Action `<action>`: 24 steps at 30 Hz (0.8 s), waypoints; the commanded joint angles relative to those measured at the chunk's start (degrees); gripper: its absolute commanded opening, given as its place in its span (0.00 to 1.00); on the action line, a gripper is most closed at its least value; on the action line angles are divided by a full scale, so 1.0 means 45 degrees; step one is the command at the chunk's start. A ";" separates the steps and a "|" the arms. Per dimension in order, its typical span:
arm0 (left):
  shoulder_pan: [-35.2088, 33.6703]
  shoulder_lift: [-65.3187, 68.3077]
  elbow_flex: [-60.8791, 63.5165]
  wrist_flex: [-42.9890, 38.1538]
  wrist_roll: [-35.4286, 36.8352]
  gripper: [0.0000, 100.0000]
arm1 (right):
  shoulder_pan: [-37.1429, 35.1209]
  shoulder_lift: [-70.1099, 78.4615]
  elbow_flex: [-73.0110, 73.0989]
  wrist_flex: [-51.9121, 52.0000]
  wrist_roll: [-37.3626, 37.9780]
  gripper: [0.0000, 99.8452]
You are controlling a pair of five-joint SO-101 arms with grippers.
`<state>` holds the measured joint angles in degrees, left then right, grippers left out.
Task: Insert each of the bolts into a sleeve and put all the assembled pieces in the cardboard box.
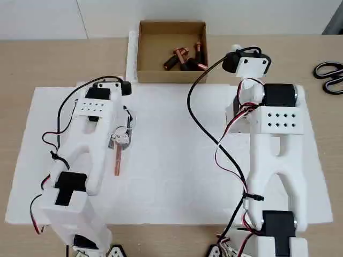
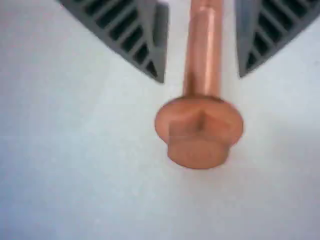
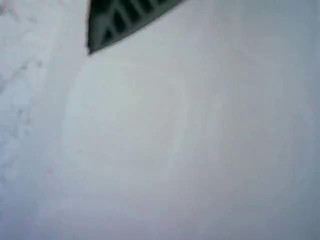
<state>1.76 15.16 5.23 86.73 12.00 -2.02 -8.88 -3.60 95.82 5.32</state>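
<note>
Bolt [image 1: 117, 159] lies flat on the mat [image 1: 177, 176], at the left gripper [image 1: 121, 137]. Box [image 1: 144, 51] at the mat's far edge holds several assembled pieces [image 1: 185, 59]. Scissors [image 1: 329, 75] sit off to the right.

Left wrist: fingers [image 2: 145, 40] spread either side of the bolt [image 2: 200, 100] shaft, gaps on both sides, nothing gripped.

Right wrist: right gripper [image 3: 115, 25] tip over mat [image 3: 175, 150]. Spread or clamped, can't tell.
</note>
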 commanded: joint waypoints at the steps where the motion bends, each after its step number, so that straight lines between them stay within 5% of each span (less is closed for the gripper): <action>1: 0.0039 -0.0059 -0.0440 -0.0215 -0.0098 0.09 | 0.0049 -0.0596 -0.0645 0.0127 0.0020 0.24; 24: 0.0039 0.1153 -0.0361 -0.0645 -0.0117 0.09 | 0.0068 -0.0596 -0.0645 0.0127 0.0020 0.24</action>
<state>1.76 19.91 5.23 84.79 12.00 -2.02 -8.88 -3.60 95.82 5.32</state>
